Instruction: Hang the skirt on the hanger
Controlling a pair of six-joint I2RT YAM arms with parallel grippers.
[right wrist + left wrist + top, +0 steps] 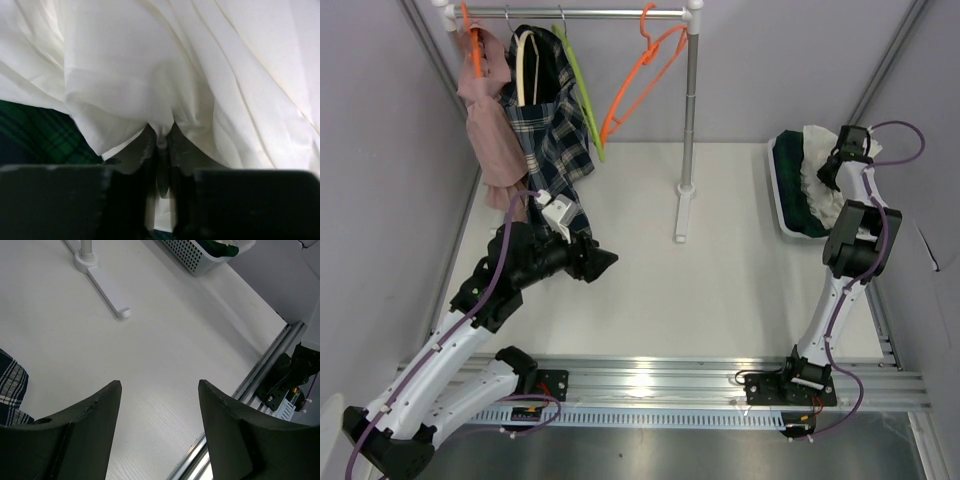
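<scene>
The worktop [720,300] is evenly lit from above; glare is seen on the rail [650,378]. The right hand [161,142] is blurred, the skirt [150,75] sharp.

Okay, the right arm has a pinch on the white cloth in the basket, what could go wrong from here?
1. The right gripper holds only a small fold of the white cloth, so it may slip free on lifting.
2. A green plaid garment lies under it in the basket and might get dragged out with it.
3. The orange hanger hangs tilted on the rail; it could swing or unhook.
</scene>
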